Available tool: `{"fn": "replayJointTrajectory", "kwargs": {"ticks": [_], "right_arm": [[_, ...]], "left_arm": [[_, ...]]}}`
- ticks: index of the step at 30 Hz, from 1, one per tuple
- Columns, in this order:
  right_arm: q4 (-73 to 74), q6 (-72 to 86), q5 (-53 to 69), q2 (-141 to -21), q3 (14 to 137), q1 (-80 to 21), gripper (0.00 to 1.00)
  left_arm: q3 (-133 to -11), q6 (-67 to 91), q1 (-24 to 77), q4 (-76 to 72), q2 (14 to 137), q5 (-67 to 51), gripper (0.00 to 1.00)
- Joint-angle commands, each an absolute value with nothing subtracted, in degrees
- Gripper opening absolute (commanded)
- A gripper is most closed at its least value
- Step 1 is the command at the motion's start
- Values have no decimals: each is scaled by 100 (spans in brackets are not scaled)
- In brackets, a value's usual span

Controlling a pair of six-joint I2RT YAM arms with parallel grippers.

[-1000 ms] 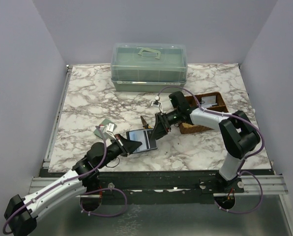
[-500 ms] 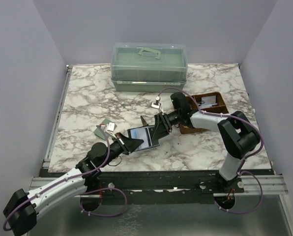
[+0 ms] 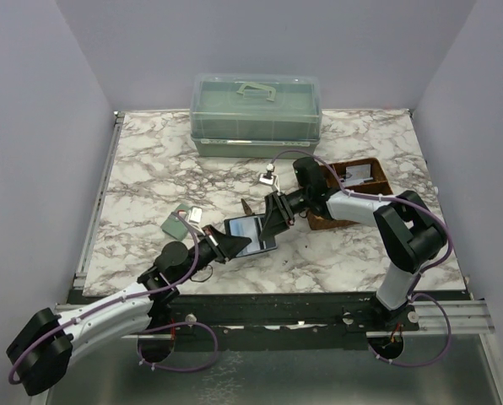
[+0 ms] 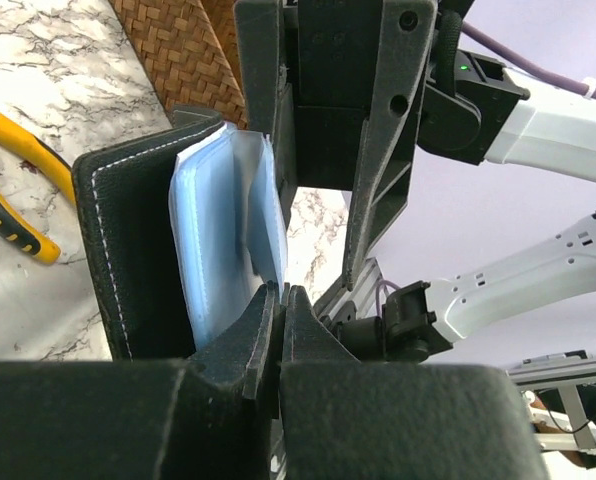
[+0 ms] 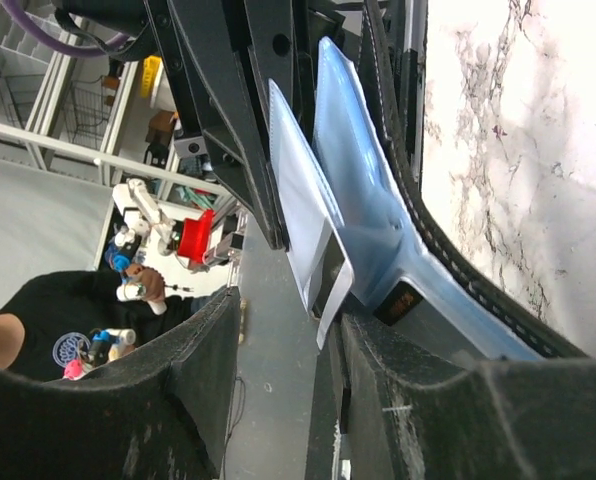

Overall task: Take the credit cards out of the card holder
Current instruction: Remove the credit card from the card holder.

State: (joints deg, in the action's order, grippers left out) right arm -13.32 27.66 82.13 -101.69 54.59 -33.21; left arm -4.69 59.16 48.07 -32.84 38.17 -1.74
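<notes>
The black card holder (image 3: pixel 250 235) is held open well above the table between both arms, its blue-grey lining (image 4: pixel 216 245) showing. My left gripper (image 4: pixel 281 293) is shut on the blue-grey lining of the card holder (image 4: pixel 128 235). My right gripper (image 5: pixel 290 310) reaches in from the far side, jaws apart around the pockets. A pale grey credit card (image 5: pixel 300 205) sticks out of the lining (image 5: pixel 363 190) between its fingers. The card's corner rests against the right-hand finger (image 5: pixel 408 400), while the other finger (image 5: pixel 178 380) stands off it. In the top view the grippers (image 3: pixel 224 245) (image 3: pixel 273 221) flank the holder.
Yellow-handled pliers (image 3: pixel 247 207) lie just behind the holder. A sage-green flat wallet (image 3: pixel 177 222) lies to the left. A brown wicker tray (image 3: pixel 363 181) sits under the right arm. A translucent green lidded box (image 3: pixel 256 114) stands at the back.
The card holder and both grippers have drifted a little up and to the right. The left arm has stretched further forward. The right jaws have narrowed slightly.
</notes>
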Motion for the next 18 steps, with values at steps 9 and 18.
{"fn": "replayJointTrajectory", "kwargs": {"ticks": [9, 18], "right_arm": [[-1951, 3460, 8190, -10153, 5407, -3157, 6], [-2054, 3451, 8333, -10068, 5282, -2992, 0]], "left_arm": [[-794, 5789, 4857, -4017, 4517, -322, 0], [-502, 5838, 4848, -3336, 3280, -44, 0]]}}
